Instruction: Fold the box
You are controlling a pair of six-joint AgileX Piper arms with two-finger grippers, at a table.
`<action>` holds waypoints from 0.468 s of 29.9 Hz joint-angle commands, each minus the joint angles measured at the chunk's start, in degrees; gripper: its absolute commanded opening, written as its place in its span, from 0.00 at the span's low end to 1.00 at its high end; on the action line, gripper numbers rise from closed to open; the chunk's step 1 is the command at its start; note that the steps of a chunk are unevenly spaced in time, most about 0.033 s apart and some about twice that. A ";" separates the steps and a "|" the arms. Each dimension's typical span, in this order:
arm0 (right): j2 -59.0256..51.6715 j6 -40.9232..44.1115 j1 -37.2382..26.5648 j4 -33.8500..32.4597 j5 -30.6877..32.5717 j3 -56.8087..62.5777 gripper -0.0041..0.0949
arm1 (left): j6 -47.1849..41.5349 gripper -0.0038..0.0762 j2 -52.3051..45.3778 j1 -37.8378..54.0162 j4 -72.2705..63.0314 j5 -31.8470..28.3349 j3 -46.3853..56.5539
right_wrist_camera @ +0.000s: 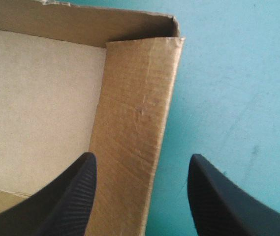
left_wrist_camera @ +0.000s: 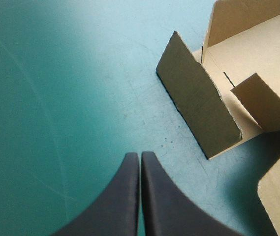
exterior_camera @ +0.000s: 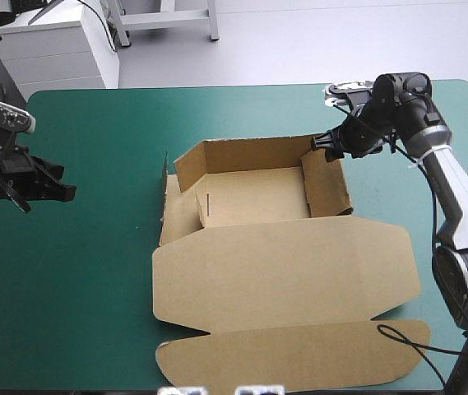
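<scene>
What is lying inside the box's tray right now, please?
In the box, only bare floor with a short slit shows; nothing loose. The leaning corner flap covers the floor's far left corner.

teal-green table (exterior_camera: 94,288), white cabinet (exterior_camera: 53,51), pale floor (exterior_camera: 316,41)

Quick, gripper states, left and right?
Left gripper: shut, holding nothing, beside the box.
Right gripper: open, fingers either side of the box's side wall, not gripping it.
</scene>
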 commanded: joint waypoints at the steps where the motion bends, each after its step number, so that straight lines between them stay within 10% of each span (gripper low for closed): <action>1: -1.59 0.37 -0.19 -0.33 0.35 0.55 0.57 | 0.06 0.04 -1.23 0.00 -1.69 -2.00 -1.71; 14: 4.75 0.93 -0.19 6.61 0.35 4.21 0.51 | -0.15 0.04 -1.23 0.00 -3.00 -2.01 -1.71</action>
